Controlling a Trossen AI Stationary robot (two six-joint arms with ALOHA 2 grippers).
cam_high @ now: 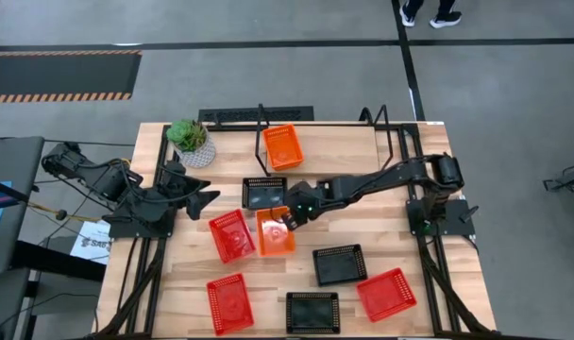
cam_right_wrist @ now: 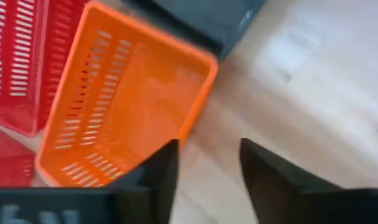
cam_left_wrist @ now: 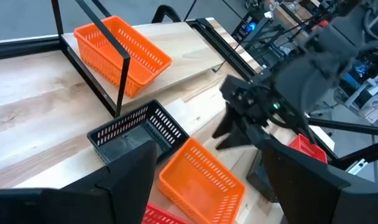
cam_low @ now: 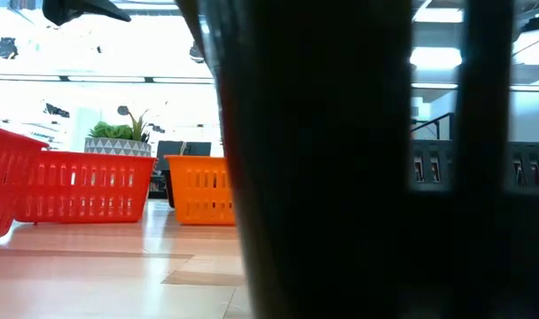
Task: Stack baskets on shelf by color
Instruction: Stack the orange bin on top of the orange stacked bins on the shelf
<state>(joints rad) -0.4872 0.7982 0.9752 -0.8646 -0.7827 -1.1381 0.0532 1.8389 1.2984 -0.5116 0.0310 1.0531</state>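
Observation:
One orange basket (cam_high: 283,146) (cam_left_wrist: 122,51) stands on the shelf (cam_high: 344,151) at the table's far side. A second orange basket (cam_high: 275,232) (cam_right_wrist: 124,106) rests on the tabletop between a red basket (cam_high: 231,235) and a black one (cam_high: 264,192). My right gripper (cam_high: 293,220) (cam_right_wrist: 204,163) is open and hovers right beside this orange basket's right-hand wall (cam_right_wrist: 195,109); both fingers show over bare wood, and no touch shows. My left gripper (cam_high: 208,198) (cam_left_wrist: 207,186) waits open at the table's left. The third orange basket is not in view.
On the near half of the table lie a red basket (cam_high: 229,302), two black baskets (cam_high: 339,264) (cam_high: 312,312) and another red one (cam_high: 386,294). A white plant pot (cam_high: 193,142) stands at the far left corner. A dark thing close to the lens fills most of the low view.

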